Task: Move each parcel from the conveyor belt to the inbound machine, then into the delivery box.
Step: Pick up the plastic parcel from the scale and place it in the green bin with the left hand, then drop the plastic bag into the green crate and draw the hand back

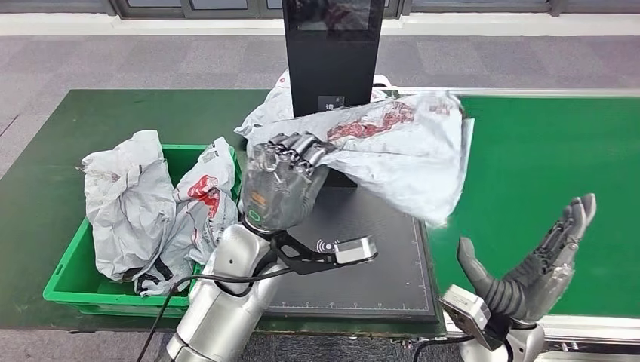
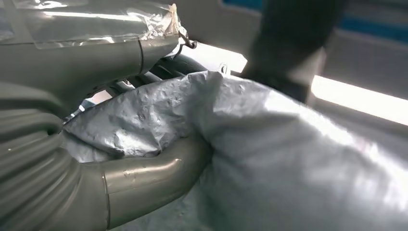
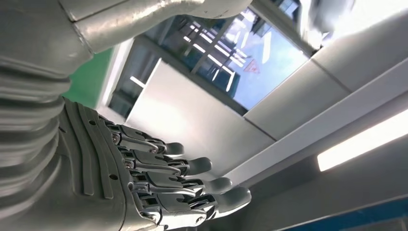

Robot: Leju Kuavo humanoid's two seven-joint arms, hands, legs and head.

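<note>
Head view shows you the left robot hand [image 1: 283,185] gripping a grey plastic parcel [image 1: 400,151], held in the air above the black inbound machine [image 1: 362,249] and in front of its upright screen [image 1: 332,53]. Your right robot hand [image 1: 540,264] hangs over the green conveyor belt [image 1: 543,158], fingers spread and holding nothing. The green delivery box [image 1: 72,271] holds 2 crumpled parcels [image 1: 162,207].

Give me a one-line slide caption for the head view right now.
Left hand holds a crumpled grey plastic parcel above the black inbound machine platform; right hand open over the green conveyor belt.
</note>
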